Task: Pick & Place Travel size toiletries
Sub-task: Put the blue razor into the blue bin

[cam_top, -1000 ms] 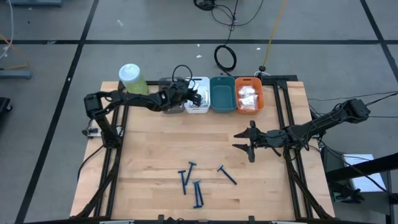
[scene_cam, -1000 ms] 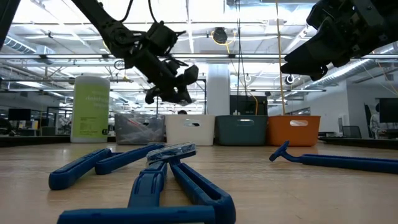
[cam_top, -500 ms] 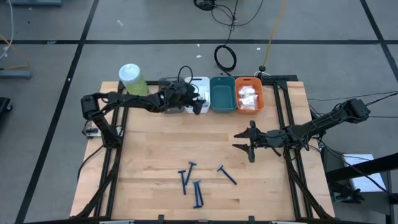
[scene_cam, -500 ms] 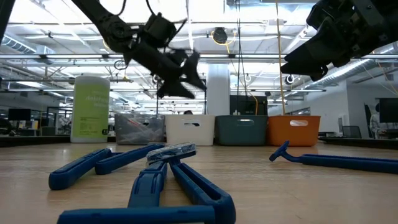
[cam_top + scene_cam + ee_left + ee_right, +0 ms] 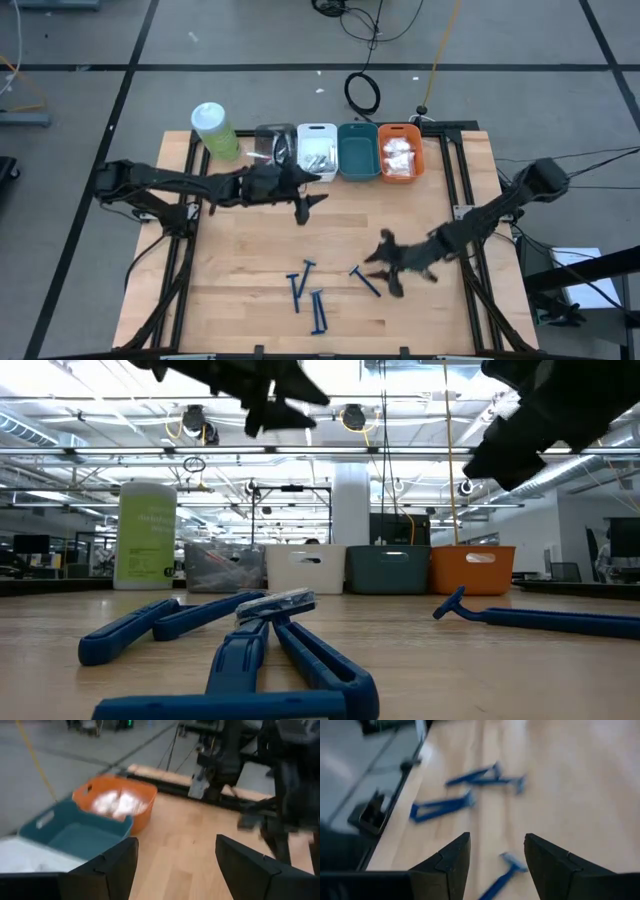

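One lone blue razor (image 5: 364,281) lies aslant on the surface just beside the right gripper (image 5: 388,272), whose empty jaws stand parted, while the left gripper (image 5: 306,198), jaws also parted and empty, hangs well apart near the bins.

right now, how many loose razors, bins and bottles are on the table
razors: 5
bins: 4
bottle: 1
total: 10
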`<state>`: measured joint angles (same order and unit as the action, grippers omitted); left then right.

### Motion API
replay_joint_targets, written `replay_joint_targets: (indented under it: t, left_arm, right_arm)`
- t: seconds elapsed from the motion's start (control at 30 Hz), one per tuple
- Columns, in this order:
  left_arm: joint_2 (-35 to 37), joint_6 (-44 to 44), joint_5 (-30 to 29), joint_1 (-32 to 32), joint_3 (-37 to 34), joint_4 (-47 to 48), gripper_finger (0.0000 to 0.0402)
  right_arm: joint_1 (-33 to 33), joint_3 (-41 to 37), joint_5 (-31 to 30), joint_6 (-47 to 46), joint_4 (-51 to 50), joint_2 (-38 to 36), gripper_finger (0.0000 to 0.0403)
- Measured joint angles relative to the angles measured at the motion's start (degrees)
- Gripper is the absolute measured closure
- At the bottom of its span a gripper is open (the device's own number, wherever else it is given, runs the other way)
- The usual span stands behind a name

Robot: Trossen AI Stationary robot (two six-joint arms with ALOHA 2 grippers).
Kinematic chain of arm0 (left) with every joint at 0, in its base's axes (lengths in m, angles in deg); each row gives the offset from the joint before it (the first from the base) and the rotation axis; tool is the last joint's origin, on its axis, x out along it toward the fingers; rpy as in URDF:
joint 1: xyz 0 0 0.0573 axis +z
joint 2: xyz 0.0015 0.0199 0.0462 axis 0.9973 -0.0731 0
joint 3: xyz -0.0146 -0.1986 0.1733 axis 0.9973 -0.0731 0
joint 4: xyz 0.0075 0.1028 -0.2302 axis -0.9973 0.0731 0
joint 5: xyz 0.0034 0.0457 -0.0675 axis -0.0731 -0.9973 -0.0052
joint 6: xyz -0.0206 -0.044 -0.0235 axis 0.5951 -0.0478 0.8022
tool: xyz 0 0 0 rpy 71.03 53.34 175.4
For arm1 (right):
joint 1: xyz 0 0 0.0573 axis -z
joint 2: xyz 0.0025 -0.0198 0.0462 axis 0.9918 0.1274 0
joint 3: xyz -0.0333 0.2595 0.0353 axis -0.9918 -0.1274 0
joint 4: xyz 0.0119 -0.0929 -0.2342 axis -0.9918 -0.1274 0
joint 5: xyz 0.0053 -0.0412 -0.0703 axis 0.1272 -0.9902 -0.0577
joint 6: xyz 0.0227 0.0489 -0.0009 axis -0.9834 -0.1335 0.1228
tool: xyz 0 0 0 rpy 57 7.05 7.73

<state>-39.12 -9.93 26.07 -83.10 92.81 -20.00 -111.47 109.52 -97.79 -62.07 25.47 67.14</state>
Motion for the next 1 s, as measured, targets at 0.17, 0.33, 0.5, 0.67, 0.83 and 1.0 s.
replay_joint_targets:
  t: [0.17, 0.33, 0.5, 0.67, 0.83, 1.0]
  left_arm:
    - [0.4, -2.96, -1.48, -4.28, -0.13, -0.27, 0.0138]
    - [0.29, -1.87, -1.59, -5.81, -0.2, 0.78, 0.0137]
    - [0.27, 0.26, -1.58, -7.05, -0.2, 2.57, 0.0137]
    - [0.27, 1.22, -1.94, -8.37, -0.2, 4.64, 0.0137]
    - [0.27, 1.65, -3.43, -9.65, -0.2, 5.42, 0.0137]
    - [0.06, 4.66, -3.48, -10.21, -0.2, 7.63, 0.0137]
  right_arm:
    - [-5.31, 10.03, -1.41, -7.23, -10.73, 13.31, 0.024]
    - [-6.45, 16.24, -1.79, -15.79, -22.04, 22.3, 0.0245]
    - [-6.43, 17.99, -2.48, -20.46, -22.45, 27.43, 0.0245]
    - [-6.43, 18.0, -2.91, -21.55, -25.4, 30.24, 0.0249]
    - [-6.17, 17.93, -3.44, -23.27, -31.39, 30.66, 0.0296]
    - [-5.73, 17.86, -3.46, -21.42, -32.9, 30.66, 0.0377]
